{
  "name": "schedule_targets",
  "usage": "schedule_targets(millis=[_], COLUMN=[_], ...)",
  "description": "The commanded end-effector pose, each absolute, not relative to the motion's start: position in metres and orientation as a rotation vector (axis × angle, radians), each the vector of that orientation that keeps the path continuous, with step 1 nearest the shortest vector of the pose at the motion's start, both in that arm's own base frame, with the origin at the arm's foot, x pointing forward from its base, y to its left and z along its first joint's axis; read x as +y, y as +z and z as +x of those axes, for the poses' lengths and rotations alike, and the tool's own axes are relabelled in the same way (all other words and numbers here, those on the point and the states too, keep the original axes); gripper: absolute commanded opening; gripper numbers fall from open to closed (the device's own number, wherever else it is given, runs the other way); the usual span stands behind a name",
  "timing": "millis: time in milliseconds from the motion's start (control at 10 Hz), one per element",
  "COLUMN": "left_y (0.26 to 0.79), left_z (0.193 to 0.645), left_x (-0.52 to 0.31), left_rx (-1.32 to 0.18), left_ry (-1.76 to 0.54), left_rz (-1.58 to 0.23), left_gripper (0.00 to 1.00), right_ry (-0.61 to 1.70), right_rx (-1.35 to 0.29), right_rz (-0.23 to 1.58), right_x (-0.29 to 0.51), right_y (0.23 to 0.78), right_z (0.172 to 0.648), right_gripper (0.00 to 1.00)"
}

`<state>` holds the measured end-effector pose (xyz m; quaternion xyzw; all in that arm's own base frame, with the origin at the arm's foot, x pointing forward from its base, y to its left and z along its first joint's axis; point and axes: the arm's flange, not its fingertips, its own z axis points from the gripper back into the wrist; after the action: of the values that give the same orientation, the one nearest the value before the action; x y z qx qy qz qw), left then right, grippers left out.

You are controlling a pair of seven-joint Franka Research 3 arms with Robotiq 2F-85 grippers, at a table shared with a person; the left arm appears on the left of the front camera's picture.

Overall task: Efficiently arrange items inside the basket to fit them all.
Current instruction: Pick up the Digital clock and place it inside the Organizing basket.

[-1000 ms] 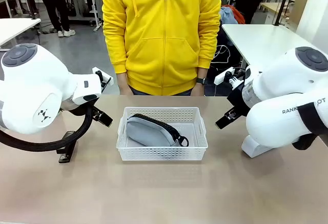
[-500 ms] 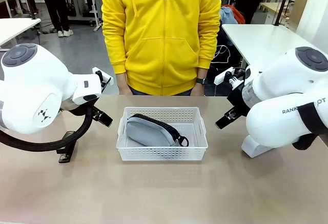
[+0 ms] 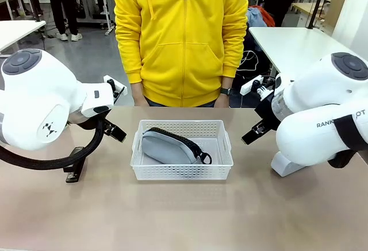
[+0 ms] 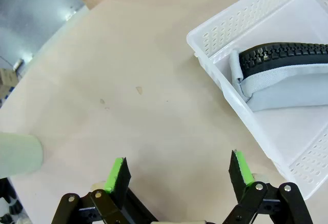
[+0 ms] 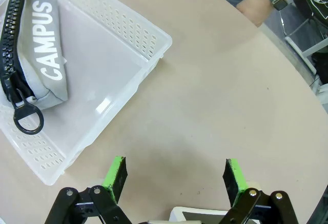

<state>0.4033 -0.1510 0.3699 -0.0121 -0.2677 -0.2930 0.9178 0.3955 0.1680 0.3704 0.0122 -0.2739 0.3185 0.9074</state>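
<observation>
While both arms hang folded back at their own sides of the table (image 3: 184, 216), neither gripper touches anything. The white basket (image 3: 181, 172) sits mid-table between them. The grey pouch (image 3: 165, 147) lies inside it toward the robot's left end, zipper edge up and ring pull toward the right end of the basket.

The left gripper (image 4: 178, 168) points down at bare tabletop near one end of the basket, its jaws spread wide with nothing between them. The right gripper (image 5: 176, 175) hovers the same way off the basket's other end, jaws wide apart and empty. A pale green cup (image 4: 18, 155) sits at the edge of the left wrist view, well apart from the basket.

A person in a yellow hoodie (image 3: 181, 38) stands at the far edge, arms down. Compared with a second ago, nothing has moved: the arms, basket and pouch hold the same places.
</observation>
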Motion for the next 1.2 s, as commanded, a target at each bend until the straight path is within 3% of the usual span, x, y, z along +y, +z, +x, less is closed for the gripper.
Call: schedule_targets(millis=[0,700,1000,1100], left_y=[0.37,0.372,0.404,0.429], left_z=[0.403,0.4,0.38,0.373], left_x=[-0.151,-0.148,-0.134,-0.122], left_rx=[-0.551,-0.547,-0.347,-0.258], left_ry=[-0.603,-0.6,-0.583,-0.529], left_rz=[-0.025,-0.041,-0.253,-0.36], left_gripper=[1.0,1.0,1.0,1.0], right_ry=[0.657,0.657,0.67,0.573], right_rx=[-0.566,-0.565,-0.492,-0.451], right_rz=[0.026,0.025,0.171,0.312], right_x=[0.168,0.168,0.152,0.135], right_y=[0.371,0.37,0.403,0.422], right_z=[0.395,0.395,0.386,0.384], right_gripper=[1.0,1.0,1.0,1.0])
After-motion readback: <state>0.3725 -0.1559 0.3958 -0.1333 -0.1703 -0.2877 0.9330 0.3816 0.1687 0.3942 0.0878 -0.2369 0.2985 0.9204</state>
